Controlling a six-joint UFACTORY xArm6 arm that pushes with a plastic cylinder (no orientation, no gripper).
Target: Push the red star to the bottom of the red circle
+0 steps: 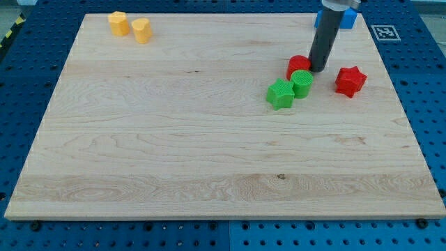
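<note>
- Green star (280, 93) lies nearest, touching the green cylinder (302, 82).
- Red star (350, 81): probably light, rigid; push its right side.
- My tip (319, 70) holds nothing, beside the red circle (297, 66).

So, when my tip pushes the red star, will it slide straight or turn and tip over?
The red star looks squat and flat-based, so it will probably slide, not tip. Its pointed outline means an off-centre push would likely spin it. The wooden board looks smooth, so it may slip easily. My tip is now beside the red circle, apart from the star.
</note>
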